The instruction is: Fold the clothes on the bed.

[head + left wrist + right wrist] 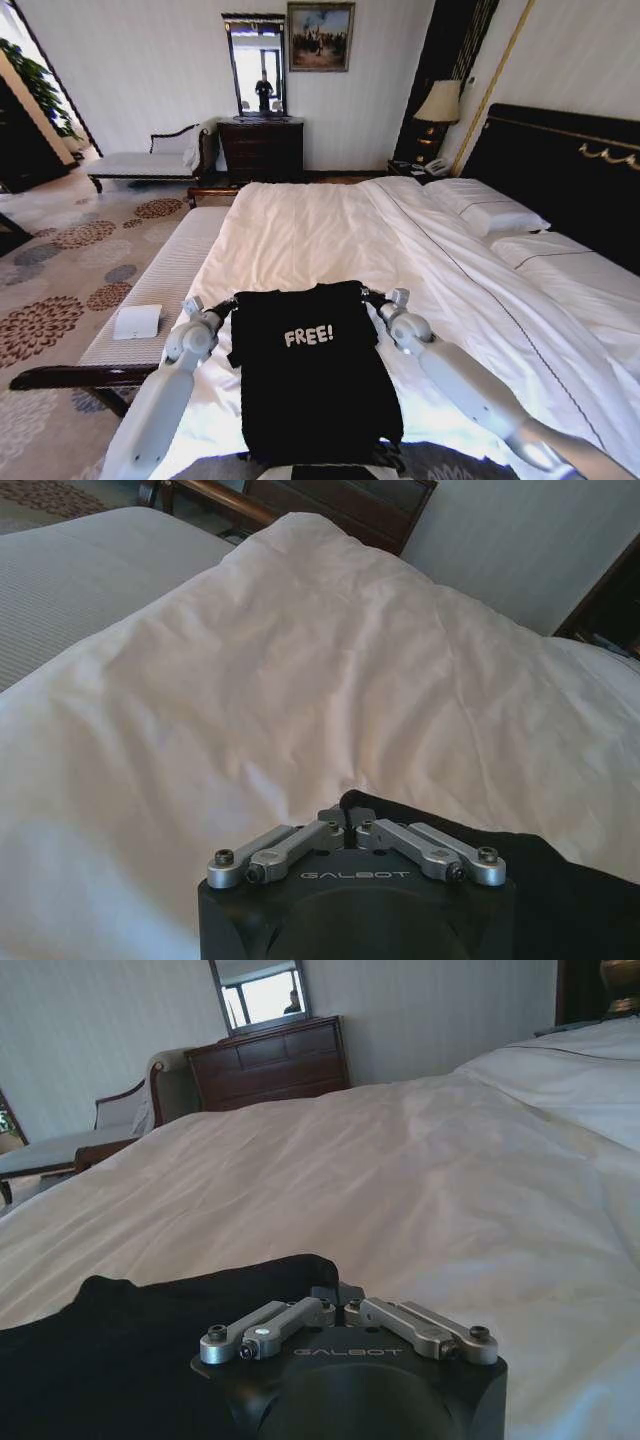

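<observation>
The clothes are one black T-shirt (310, 385) with white "FREE!" lettering, spread over the near edge of the bed (320, 225), its top edge farthest from me. My left gripper (232, 304) is shut on the shirt's upper left corner, and my right gripper (368, 295) is shut on the upper right corner. In the left wrist view the left gripper (347, 820) pinches black fabric (560, 890) just above the white duvet (300, 680). The right wrist view shows the right gripper (338, 1295) clamped on the shirt's edge (140, 1340).
A pale striped bench (170, 265) runs along the bed's left side, with a small white object (137, 321) on it. White pillows (490, 212) and the dark headboard (570, 170) lie to the right. A dresser (262, 148) and a chaise (150, 162) stand at the far wall.
</observation>
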### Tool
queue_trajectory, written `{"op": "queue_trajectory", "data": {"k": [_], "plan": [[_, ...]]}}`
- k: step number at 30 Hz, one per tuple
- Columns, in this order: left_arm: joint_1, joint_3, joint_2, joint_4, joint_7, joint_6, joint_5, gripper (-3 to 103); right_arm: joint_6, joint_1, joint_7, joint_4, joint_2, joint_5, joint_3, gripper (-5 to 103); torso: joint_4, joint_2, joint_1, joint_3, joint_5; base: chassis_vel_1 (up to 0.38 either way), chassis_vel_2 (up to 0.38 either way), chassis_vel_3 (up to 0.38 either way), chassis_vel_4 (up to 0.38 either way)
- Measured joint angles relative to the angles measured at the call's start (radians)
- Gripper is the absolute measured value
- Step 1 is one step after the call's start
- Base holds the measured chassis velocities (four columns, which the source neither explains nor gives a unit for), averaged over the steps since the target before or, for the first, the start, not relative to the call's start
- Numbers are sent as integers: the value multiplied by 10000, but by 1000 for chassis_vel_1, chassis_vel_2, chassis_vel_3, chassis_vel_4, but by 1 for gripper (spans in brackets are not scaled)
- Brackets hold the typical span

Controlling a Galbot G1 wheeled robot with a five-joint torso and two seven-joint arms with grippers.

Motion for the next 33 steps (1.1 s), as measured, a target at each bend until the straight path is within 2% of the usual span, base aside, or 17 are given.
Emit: {"op": "queue_trajectory", "data": {"k": [3,5,6,9,10,12,18,27,29,30,31,33], "plan": [[-625,381,-209,856,35,-55,369,0,99,160,-130,-573,240,-81,-60,0,1,1,-1,0,-3,0,0,0,0],[-1087,710,-475,1550,144,-275,903,0,146,261,-207,-1034,467,-193,-86,0,0,1,-1,0,-1,0,0,0,0],[-1087,710,-475,1550,144,-275,903,0,146,261,-207,-1034,467,-193,-86,0,0,1,-1,0,-1,0,0,0,0],[-1647,1019,-920,2477,277,-516,1253,0,248,440,-292,-1853,1052,-445,-11,0,-3,1,0,0,1,0,0,0,0],[-1647,1019,-920,2477,277,-516,1253,0,248,440,-292,-1853,1052,-445,-11,0,-3,1,0,0,1,0,0,0,0],[-1953,1221,-1150,3220,413,-689,1522,0,270,581,-326,-2463,1560,-553,74,0,0,0,1,0,-1,0,0,0,0],[-2073,1388,-1409,3845,547,-819,1861,0,254,603,-401,-3128,1884,-843,81,0,1,1,0,-2,-1,0,0,0,0],[-1707,1202,-1567,3655,409,-938,1926,0,349,410,-355,-3249,1873,-1266,153,0,1,2,0,-2,0,0,0,0,0],[-1476,1044,-1552,3182,204,-888,1659,11,418,266,-316,-2893,1748,-1256,302,0,1,1,-1,-2,0,0,0,0,0],[-1476,1044,-1552,3182,204,-888,1659,11,418,266,-316,-2893,1748,-1256,302,0,1,1,-1,-2,0,0,0,0,0],[-1403,990,-1542,3025,152,-859,1572,11,433,229,-312,-2787,1710,-1249,339,5,0,1,-1,-2,-1,0,0,0,0],[-855,624,-1430,1961,-146,-703,1204,22,508,-199,-219,-1710,1272,-1190,722,16,-2,1,-1,-3,1,0,0,0,0]]}}
